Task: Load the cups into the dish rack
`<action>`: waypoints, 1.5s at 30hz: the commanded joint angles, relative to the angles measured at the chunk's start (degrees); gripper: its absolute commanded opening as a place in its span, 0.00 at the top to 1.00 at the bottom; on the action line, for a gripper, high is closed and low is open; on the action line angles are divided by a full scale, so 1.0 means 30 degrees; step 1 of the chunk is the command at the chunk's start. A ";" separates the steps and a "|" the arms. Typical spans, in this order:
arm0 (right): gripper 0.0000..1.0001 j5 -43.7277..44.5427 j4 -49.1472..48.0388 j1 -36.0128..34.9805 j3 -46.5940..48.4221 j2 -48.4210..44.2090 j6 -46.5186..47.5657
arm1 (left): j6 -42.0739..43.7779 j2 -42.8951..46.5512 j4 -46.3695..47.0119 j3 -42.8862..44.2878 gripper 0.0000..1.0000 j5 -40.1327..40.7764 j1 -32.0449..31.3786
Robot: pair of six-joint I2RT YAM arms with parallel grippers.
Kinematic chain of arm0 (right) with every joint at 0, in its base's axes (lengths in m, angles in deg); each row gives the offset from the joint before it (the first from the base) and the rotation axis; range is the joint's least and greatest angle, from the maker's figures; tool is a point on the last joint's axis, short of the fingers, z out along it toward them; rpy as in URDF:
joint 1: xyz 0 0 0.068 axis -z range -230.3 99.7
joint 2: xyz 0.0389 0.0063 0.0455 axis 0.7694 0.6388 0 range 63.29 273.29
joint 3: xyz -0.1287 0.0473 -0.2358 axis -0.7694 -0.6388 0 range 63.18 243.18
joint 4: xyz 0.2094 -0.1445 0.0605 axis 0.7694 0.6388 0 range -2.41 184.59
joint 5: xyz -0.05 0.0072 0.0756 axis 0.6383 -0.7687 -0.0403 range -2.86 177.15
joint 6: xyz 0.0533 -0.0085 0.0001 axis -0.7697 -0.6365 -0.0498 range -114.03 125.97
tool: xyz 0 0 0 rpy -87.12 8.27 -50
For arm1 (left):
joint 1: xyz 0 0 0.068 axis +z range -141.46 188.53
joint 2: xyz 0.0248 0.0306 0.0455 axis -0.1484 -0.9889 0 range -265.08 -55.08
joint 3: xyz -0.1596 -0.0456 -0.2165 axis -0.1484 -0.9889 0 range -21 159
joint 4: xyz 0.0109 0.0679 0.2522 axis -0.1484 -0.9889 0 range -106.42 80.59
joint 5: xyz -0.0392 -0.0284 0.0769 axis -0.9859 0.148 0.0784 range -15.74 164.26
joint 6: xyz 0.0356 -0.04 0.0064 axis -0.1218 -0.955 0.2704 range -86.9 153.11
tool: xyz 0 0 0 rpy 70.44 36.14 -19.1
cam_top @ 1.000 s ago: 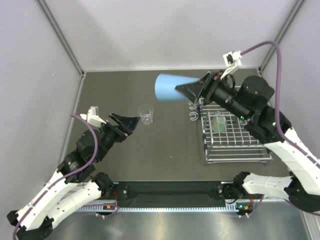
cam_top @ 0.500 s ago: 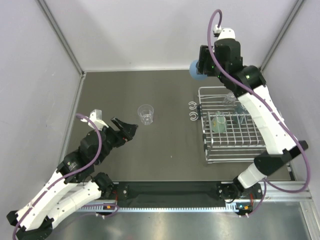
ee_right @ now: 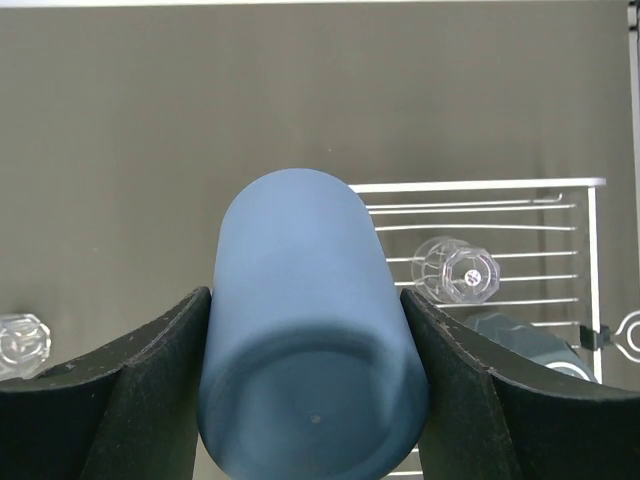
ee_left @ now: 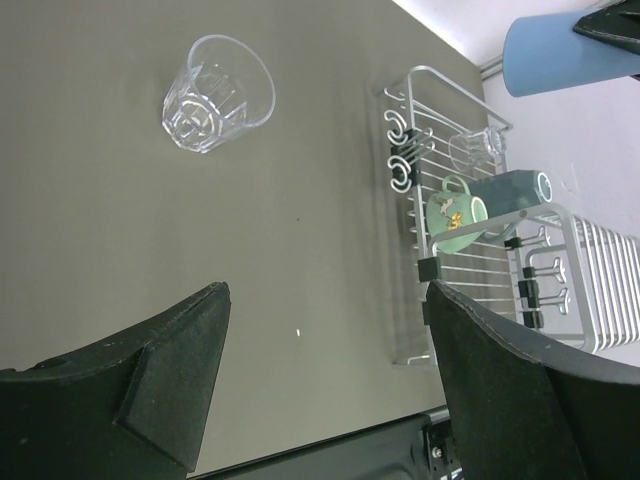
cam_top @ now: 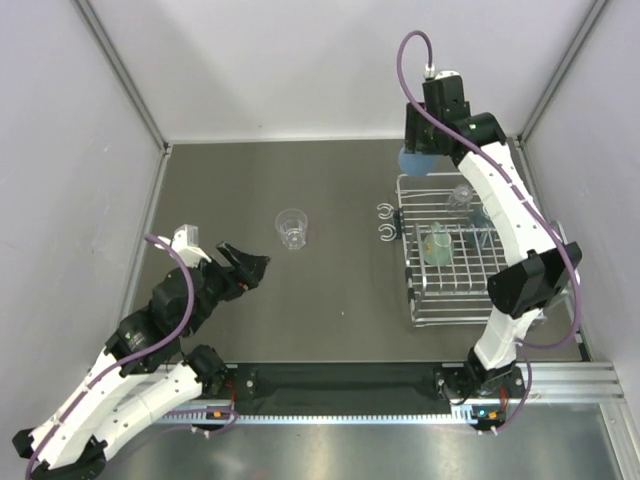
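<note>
My right gripper [cam_top: 424,143] is shut on the blue tumbler [cam_top: 413,161] and holds it in the air over the far left corner of the dish rack [cam_top: 512,296]. In the right wrist view the tumbler [ee_right: 310,330] fills the gap between the pads [ee_right: 150,390]. A small clear tumbler [ee_right: 455,270], a teal-green mug [ee_left: 510,190] and a pale mug with a green handle [ee_left: 455,215] lie in the rack [ee_left: 470,88]. A larger clear tumbler [cam_top: 291,228] stands upright on the table. My left gripper [cam_top: 247,268] is open and empty, near-left of it [ee_left: 215,92].
Two curled hooks [cam_top: 384,222] stick out from the rack's left side. Grey walls with metal corner posts [cam_top: 120,75] close in the dark table on three sides. The black front rail [cam_top: 340,380] runs along the near edge.
My right arm swung down and back, carrying the blue tumbler from left of the rack to above its far left corner. My left gripper drew back slightly toward the near left.
</note>
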 commanded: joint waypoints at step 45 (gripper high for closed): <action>1.00 -0.2857 -0.1403 0.3650 -0.3561 0.3405 0.0407 | -0.0096 -0.0350 -0.0100 0.0377 0.17 -0.0822 -0.0008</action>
